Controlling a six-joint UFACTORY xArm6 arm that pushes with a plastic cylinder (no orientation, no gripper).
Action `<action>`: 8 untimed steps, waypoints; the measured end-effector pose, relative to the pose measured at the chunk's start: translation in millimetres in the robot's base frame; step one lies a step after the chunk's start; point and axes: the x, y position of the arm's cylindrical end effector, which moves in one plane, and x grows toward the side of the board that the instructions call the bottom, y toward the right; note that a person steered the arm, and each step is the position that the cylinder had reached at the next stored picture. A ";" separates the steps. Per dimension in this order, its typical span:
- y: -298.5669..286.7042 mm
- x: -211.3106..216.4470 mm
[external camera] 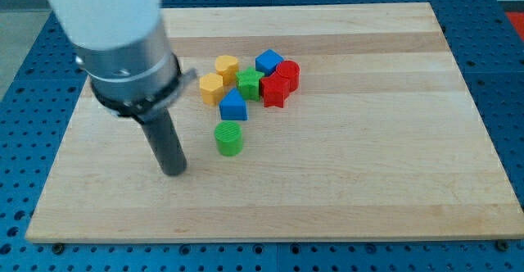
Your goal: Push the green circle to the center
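Observation:
The green circle [229, 138] is a short green cylinder standing alone on the wooden board [368, 157], left of the board's middle. My tip [173, 170] rests on the board to the left of the green circle and a little lower in the view, a short gap away and not touching it. The rod rises from the tip into the arm's grey and white body at the view's top left.
A tight cluster lies just above the green circle: a blue block [233, 106], two yellow blocks [212, 88] [227, 65], a green star-like block [250, 83], another blue block [268, 62], a red block [274, 91] and a red cylinder [287, 73].

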 end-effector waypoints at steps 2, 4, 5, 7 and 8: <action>101.4 -5.3; 150.0 -42.4; 149.1 -60.9; 97.7 -15.9; 95.5 -35.3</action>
